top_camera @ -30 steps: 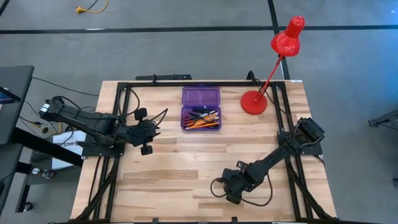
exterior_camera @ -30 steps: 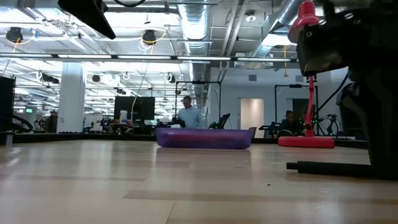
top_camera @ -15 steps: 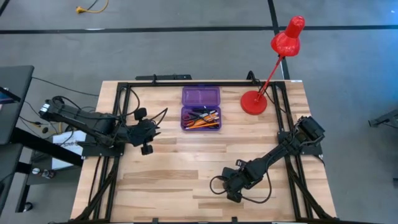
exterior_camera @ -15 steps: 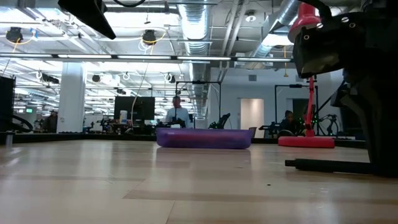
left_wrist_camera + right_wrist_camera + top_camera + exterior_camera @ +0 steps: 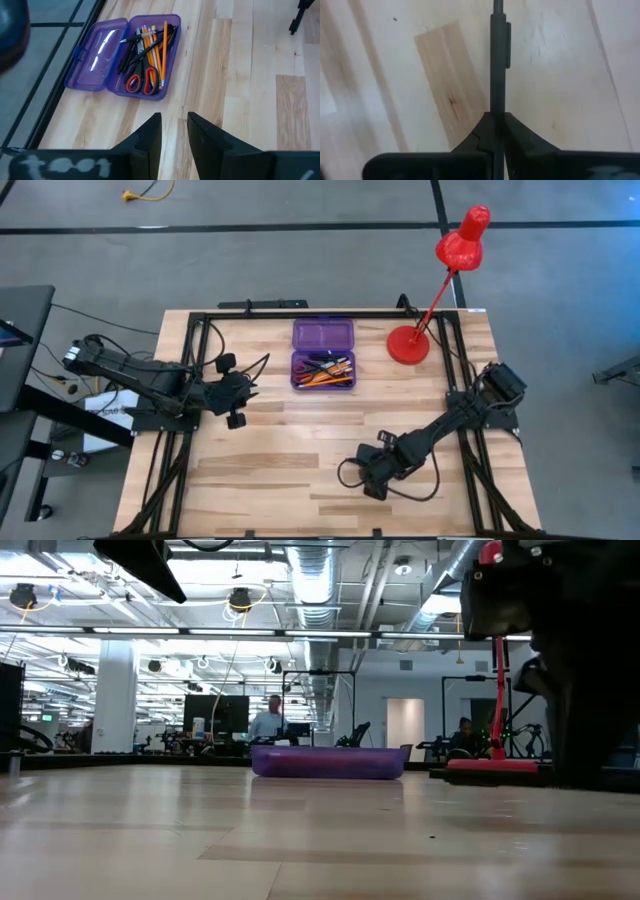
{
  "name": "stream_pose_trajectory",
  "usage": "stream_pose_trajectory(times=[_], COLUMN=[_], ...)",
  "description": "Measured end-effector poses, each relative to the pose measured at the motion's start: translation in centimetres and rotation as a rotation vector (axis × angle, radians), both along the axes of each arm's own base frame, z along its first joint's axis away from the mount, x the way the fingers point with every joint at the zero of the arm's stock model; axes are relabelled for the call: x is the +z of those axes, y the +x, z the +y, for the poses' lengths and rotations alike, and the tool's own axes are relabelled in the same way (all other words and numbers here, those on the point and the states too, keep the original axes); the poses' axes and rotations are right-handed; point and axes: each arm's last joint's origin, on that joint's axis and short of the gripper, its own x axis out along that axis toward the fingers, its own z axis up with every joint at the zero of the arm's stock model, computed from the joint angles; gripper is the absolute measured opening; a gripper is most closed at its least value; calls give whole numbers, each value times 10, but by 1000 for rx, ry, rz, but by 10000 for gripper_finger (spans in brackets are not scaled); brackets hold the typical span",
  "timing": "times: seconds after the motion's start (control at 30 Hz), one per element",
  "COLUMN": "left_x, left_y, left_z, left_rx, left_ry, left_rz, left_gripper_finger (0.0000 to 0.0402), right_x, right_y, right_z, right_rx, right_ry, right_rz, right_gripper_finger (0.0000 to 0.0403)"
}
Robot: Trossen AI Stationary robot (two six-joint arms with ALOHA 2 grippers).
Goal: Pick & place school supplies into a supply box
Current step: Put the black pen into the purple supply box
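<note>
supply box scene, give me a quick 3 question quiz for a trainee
1. True or false: the purple supply box has its lid open.
2. What is the right gripper shut on? A) scissors B) a black pen C) the red lamp
3. Which handles show red inside the box?

Key:
1. True
2. B
3. The scissors, lying beside orange pencils

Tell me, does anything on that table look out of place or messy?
Not much. The purple box lies open with pencils, pens and scissors tidily inside. The only stray is a black pen far from the box, near the table's front, pinched in the right hand. The left hand waits near the box, holding nothing.
</note>
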Motion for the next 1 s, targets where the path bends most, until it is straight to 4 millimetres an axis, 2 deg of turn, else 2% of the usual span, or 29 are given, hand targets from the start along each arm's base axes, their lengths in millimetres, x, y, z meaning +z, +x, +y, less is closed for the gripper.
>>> stream_pose_trajectory(times=[0.27, 0.5, 0.63, 0.77, 0.87, 1.0], left_x=[0, 0, 0, 0, 0, 0], left_y=[0, 0, 0, 0, 0, 0], left_z=[0, 0, 0, 0, 0, 1], left_rx=[0, 8, 8, 9, 9, 12], left_ry=[0, 9, 9, 10, 10, 18], left_rz=[0, -3, -3, -3, -3, -3], left_gripper_finger=[83, 83, 83, 83, 83, 83], right_x=[23, 42, 43, 35, 38, 34], right_y=[7, 17, 22, 25, 30, 27], right_z=[-19, -53, -66, -57, -44, -34], right_rx=[-20, -41, -18, 70, 109, 99], right_ry=[-19, -44, 61, 151, 186, 160], right_rz=[-88, -142, -94, -71, -149, -158], right_gripper_finger=[4, 2, 0, 16, 45, 84])
